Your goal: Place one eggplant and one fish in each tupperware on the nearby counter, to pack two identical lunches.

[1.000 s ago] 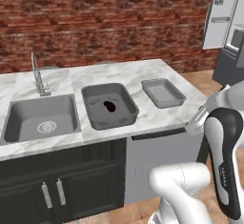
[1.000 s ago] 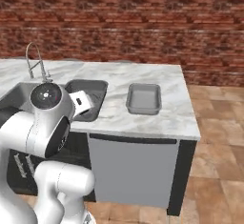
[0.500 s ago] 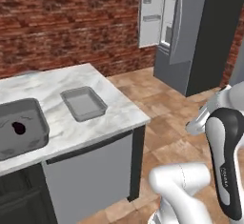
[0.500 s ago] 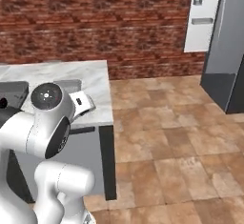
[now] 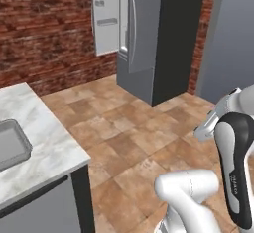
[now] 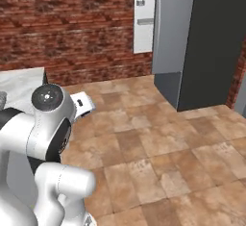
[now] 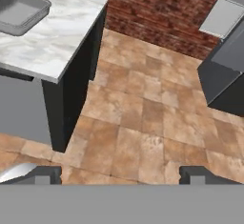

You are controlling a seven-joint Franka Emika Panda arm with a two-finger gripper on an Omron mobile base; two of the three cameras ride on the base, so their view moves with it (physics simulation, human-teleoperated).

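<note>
One tub in sight, jaws standing wide and bare

You are looking past the gripper (image 7: 119,175) at the bottom of the hand view, its two fingertips (image 7: 45,174) spread far apart and gripping nothing. Beyond them, one counter (image 7: 57,42) corner is sitting at upper left, carrying one grey tupperware (image 7: 21,12). Farther off, one grey fridge (image 5: 149,33) is standing against the brick wall (image 6: 67,23).

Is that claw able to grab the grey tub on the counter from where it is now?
Probably not yet. The claw is open and empty, hanging over bare floor tiles, while the tub sits off to one side on the counter. Nothing blocks the way, but the gap looks too wide without moving closer.
</note>
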